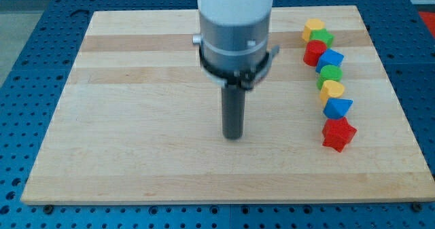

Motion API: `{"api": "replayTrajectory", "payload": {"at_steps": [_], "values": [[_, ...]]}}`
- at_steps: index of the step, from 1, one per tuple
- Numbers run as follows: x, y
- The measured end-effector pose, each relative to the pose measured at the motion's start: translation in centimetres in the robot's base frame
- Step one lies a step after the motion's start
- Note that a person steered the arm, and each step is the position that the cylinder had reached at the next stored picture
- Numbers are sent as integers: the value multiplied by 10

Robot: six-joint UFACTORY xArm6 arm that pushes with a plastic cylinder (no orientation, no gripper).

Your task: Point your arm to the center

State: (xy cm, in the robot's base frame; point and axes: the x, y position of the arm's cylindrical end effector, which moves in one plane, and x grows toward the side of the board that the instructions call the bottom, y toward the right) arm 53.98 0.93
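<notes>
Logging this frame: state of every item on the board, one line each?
my tip: on the board near centre, touching no block.
yellow block: top of the column at the view's right.
green block: next down.
red block: next.
blue block: next.
second green block: next.
second yellow block: next.
blue triangular block: next.
red star block: bottom.
</notes>
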Motion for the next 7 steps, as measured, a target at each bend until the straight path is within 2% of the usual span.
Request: {"api": "replayTrajectory", "payload": {"at_steps": [1,2,4,5,7], "values": [[24,45],[24,113],[22,205],[22,220],[61,191]]}}
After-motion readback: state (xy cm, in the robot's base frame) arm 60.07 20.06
